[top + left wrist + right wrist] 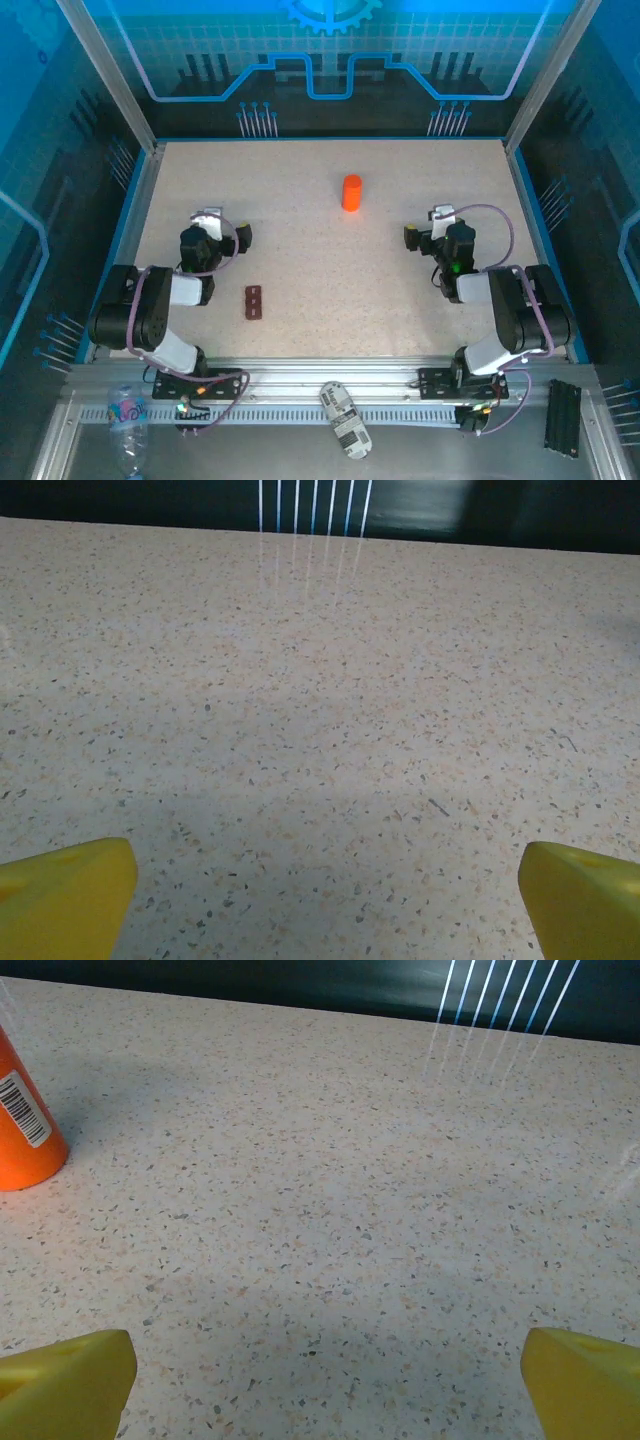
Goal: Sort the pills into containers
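The containers [254,301], a small dark red-brown box with two square wells, lie on the speckled table near its front, just right of the left arm. An orange bottle [352,193] stands upright in the far middle; its lower part with a barcode label [20,1120] sits at the left edge of the right wrist view, and its contents are hidden. My left gripper [218,228] [320,905] hovers open over bare table, behind and left of the box. My right gripper [440,230] [320,1385] is open too, right of the bottle, nothing between its yellow fingertips [70,1380].
Tall blue-edged walls [140,200] bound the table on the left, right and back. On the front rail lie a clear plastic bottle [128,420], a white labelled bottle [345,418] and a black strip [563,415].
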Tool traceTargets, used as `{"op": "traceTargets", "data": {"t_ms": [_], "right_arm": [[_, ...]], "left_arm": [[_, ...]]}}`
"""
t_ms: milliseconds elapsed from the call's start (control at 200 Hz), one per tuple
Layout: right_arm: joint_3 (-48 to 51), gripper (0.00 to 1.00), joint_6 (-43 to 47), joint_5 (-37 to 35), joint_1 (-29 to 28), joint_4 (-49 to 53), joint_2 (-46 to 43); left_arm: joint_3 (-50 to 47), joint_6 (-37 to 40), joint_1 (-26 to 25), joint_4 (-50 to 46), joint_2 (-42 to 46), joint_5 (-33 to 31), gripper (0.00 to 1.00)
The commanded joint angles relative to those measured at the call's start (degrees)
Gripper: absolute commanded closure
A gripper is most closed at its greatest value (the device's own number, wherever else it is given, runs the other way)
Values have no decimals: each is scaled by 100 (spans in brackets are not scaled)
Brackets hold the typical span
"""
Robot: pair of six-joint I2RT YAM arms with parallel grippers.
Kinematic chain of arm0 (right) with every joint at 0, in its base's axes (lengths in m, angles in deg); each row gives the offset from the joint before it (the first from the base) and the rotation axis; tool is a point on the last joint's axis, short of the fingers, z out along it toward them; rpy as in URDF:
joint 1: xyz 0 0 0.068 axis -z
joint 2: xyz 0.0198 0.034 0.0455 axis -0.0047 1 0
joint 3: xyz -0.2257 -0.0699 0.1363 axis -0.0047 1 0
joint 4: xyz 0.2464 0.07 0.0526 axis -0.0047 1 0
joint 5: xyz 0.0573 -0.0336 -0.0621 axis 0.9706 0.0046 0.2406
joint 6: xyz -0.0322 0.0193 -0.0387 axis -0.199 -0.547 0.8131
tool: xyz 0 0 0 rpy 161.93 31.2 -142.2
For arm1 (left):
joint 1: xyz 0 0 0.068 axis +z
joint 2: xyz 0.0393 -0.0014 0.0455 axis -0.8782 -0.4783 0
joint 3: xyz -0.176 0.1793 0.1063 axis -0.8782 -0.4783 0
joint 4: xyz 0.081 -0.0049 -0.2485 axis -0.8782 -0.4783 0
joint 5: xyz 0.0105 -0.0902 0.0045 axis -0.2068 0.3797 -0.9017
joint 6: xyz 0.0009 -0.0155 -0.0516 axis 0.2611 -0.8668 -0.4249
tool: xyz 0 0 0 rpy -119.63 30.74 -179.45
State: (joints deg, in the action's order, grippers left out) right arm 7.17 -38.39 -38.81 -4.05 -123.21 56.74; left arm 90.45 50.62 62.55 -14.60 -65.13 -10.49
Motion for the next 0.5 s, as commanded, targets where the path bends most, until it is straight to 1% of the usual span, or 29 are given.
{"op": "traceTargets", "data": {"t_ms": [0,495], "right_arm": [[-105,0,43,54,36,-39,-12],[-126,0,39,100,53,-2,-3]], "left_arm": [[161,2,19,-83,2,148,1],[187,-7,21,-124,1,155,1]]}}
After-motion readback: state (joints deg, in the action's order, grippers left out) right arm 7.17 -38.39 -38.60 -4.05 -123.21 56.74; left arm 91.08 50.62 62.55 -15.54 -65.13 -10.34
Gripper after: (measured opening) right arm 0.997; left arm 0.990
